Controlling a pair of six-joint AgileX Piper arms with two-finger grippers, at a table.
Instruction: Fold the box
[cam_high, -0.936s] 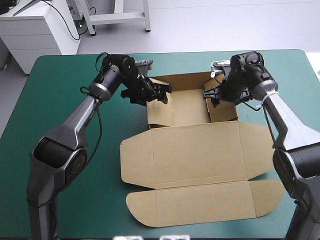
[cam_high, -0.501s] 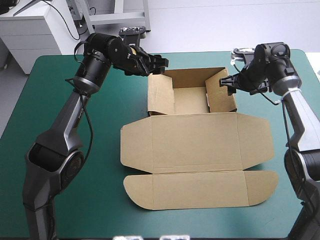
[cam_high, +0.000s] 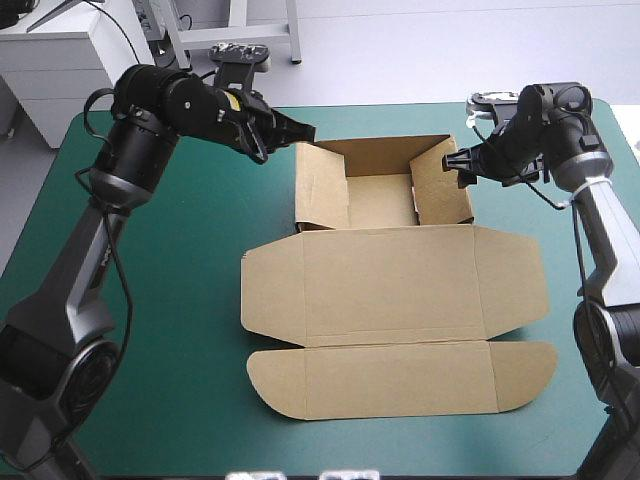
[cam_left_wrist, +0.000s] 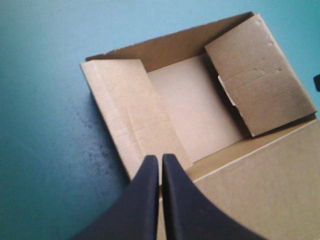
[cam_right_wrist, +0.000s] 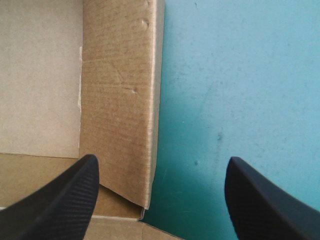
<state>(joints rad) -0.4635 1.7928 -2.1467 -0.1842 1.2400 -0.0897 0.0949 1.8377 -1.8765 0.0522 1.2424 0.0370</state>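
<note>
High view: box (cam_high: 390, 285) walls up, upper centre. My left gripper (cam_high: 304, 133) pinched empty, right gripper (cam_high: 455, 162) wide; I'd seat side walls flush.

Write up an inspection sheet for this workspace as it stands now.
Surface: table under a flat teal-green cover.
Job's things: box of brown board. It forms an open tray at the far side with its walls raised, and the lid and its flaps lie flat toward the near edge.
Clutter: nothing seen.
Grippers: left gripper is shut, holds nothing, and sits by the tray's far left corner. Right gripper is open, holds nothing, and sits at the tray's right wall.
Cables: nothing seen loose on the table.
Surroundings: a white cabinet and a white metal stand just beyond the table's far left edge.
</note>
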